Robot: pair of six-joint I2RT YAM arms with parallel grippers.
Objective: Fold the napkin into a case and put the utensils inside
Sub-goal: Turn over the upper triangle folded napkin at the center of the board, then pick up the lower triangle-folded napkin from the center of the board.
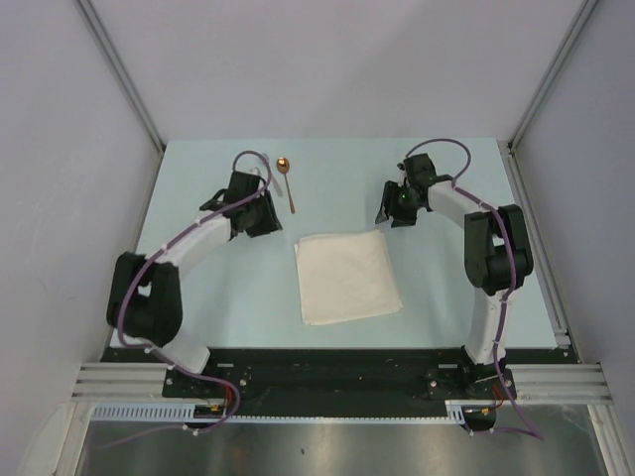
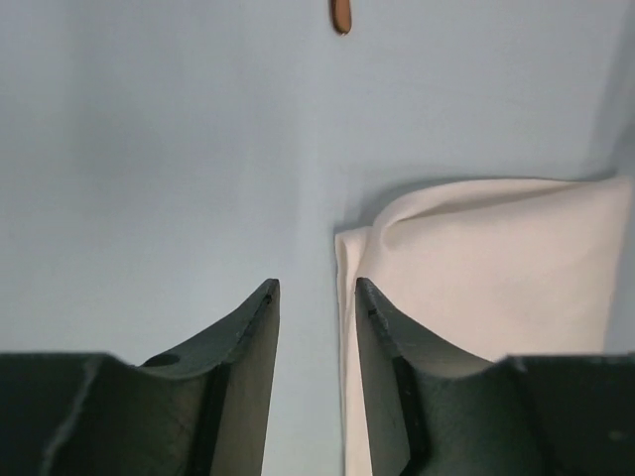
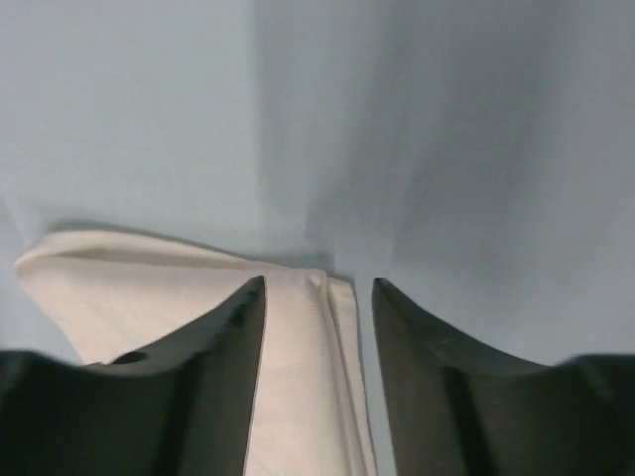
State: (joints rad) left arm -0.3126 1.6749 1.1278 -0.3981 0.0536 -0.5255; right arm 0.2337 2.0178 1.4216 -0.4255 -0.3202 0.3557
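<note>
The cream napkin (image 1: 347,276) lies folded to a rough square in the middle of the table. It also shows in the left wrist view (image 2: 486,268) and the right wrist view (image 3: 149,278). My left gripper (image 1: 260,220) (image 2: 316,288) is open and empty, just off the napkin's far left corner. My right gripper (image 1: 390,211) (image 3: 317,283) is open and empty, its jaws just beyond the napkin's far right corner. The copper spoon (image 1: 287,180) lies beyond the napkin; its handle tip (image 2: 340,15) shows in the left wrist view. A thin silver fork (image 1: 265,175) lies beside it, partly hidden by my left wrist.
The pale blue table (image 1: 446,297) is framed by grey walls with a metal rail (image 1: 541,248) along its right side. Both arm bases sit at the near edge.
</note>
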